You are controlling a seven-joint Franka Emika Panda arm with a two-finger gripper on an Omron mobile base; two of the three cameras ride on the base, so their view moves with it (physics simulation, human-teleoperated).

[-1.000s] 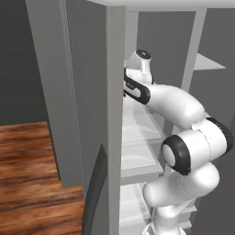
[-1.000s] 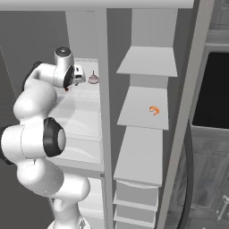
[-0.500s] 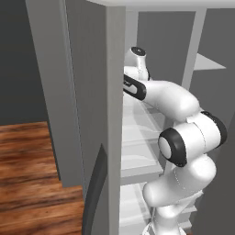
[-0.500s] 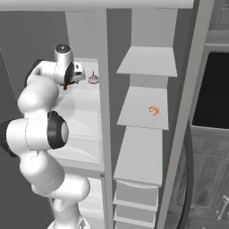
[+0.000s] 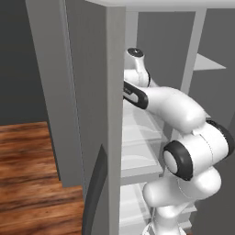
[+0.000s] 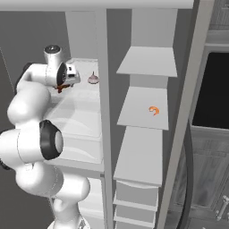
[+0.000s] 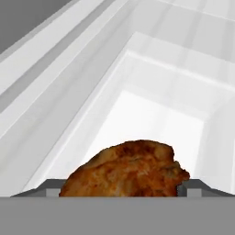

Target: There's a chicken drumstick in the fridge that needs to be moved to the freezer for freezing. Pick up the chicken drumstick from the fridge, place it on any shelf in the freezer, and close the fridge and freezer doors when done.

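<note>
there, chicken drumstick (image 7: 126, 170) between finger tips (image 7: 195, 185)

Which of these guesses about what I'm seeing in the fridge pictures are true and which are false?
1. The chicken drumstick sits between the two finger tips of the gripper. True.
2. The orange curled bit lies on a freezer shelf. True.
3. The fridge door is shut. False: it stands open, with the arm reaching over a white ribbed shelf inside.
4. The pinkish round item lies on the floor. False: it sits on a shelf in the fridge.
5. The drumstick already lies in the freezer. False: it is in the fridge, at the gripper.
</note>
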